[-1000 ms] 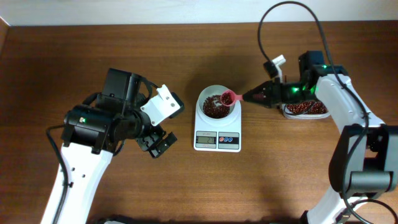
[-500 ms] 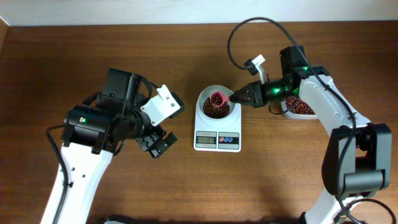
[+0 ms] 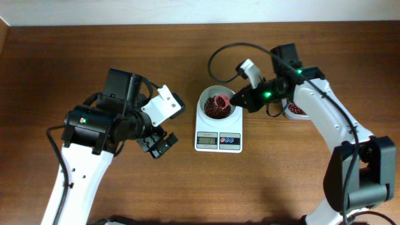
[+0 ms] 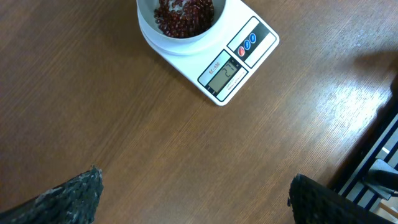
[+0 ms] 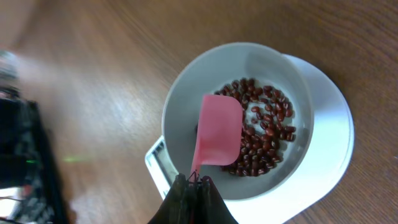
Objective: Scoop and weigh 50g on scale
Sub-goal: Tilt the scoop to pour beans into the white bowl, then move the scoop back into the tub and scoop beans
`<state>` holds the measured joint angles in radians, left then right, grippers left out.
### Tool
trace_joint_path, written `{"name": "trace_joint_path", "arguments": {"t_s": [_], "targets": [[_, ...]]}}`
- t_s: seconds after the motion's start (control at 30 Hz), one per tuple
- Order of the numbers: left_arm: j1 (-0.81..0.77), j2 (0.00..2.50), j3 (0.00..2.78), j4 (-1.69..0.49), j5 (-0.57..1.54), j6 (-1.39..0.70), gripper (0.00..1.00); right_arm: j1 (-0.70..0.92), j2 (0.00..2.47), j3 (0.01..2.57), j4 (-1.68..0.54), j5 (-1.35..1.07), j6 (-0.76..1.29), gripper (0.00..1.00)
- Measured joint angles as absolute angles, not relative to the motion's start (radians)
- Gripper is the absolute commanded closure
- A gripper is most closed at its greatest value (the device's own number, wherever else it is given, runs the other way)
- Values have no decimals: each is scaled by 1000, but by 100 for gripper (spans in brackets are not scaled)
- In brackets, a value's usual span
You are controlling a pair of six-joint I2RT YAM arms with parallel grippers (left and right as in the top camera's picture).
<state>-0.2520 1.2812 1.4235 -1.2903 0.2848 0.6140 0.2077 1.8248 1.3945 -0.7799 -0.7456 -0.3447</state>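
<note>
The white scale (image 3: pixel 218 141) sits mid-table, its round bowl (image 3: pixel 206 98) holding a heap of dark red-brown beans (image 3: pixel 214 111). My right gripper (image 3: pixel 236 99) is shut on the thin handle of a pink scoop (image 3: pixel 220 100), whose head hangs over the bowl. In the right wrist view the scoop (image 5: pixel 217 138) shows a smooth pink face above the beans (image 5: pixel 267 137), just ahead of the gripper (image 5: pixel 194 183). My left gripper (image 3: pixel 156 145) stands open over bare wood left of the scale. Its wrist view shows the fingertips (image 4: pixel 68 199) far apart and the scale (image 4: pixel 239 59) ahead.
A clear tub of beans (image 3: pixel 295 110) stands right of the scale, mostly hidden behind my right arm. A black cable loops above the right wrist. The table's far edge meets a pale wall at the top.
My right arm has swung left, carrying the scoop from the bowl's right rim to over the beans. The left arm has not moved.
</note>
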Motion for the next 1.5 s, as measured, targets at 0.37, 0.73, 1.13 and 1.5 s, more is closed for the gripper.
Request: {"name": "trace_joint_path", "arguments": {"t_s": [0.37, 0.73, 1.13, 1.5], "targets": [[-252, 1281, 1423, -1290, 285, 614, 1, 365, 1713, 1394, -746, -347, -349, 96], [-252, 1281, 1423, -1290, 285, 614, 1, 402, 1559, 1394, -736, -236, -352, 96], [-252, 1281, 1423, -1290, 285, 614, 1, 13, 1234, 1396, -769, -78, -352, 96], [-252, 1281, 1423, -1290, 285, 614, 1, -208, 1668, 1396, -967, -73, -289, 96]]}}
